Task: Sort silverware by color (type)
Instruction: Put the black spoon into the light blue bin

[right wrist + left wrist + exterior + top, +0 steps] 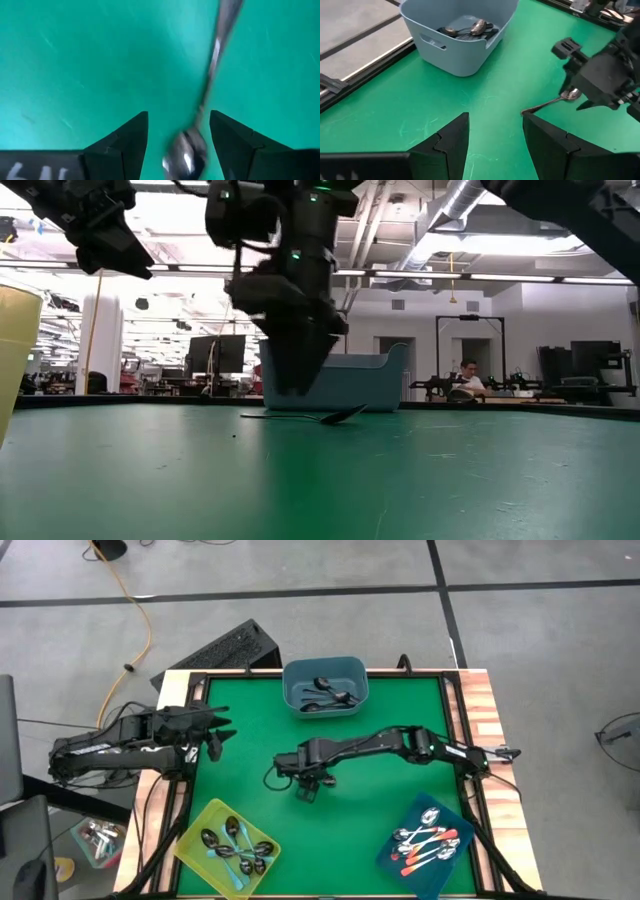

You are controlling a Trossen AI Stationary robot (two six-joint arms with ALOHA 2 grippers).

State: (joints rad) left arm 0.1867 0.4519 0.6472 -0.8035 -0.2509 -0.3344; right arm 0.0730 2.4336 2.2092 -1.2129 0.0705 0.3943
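A: Room first, quick. Grey floor under the rig, dark seams across it, an orange cable snaking at the far left. The low view looks into a bright open hall with ceiling ducts, monitors, and a person seated far back.

B: Surface?

A: Table topped in flat green felt-like mat, black frame rails, wood-grain strips at the right edge. Faint scuffs on the green.

B: Bins, big to small-ish?

A: 3 plastic bins. Grey-blue bin, rounded walls with a slot handle, at the far edge, dark plain-metal spoons inside. Yellow bin, translucent, tilted square, near left, holding teal-handled spoons. Dark blue bin near right, with orange-red-handled spoons.

B: Arms?

A: Right gripper reaches to mid-table, pointing down, jaws spread wide, holding nothing. Left gripper waits over the left edge, jaws also wide and empty.

B: Loose silverware?

A: 1 dark metal spoon lies flat on the green mid-table, right under the right gripper. Slim handle, shiny bowl sitting between the 2 fingertips in the right wrist view. Not gripped. Low view shows it lying on the mat just beside the gripper, in front of the grey-blue bin.
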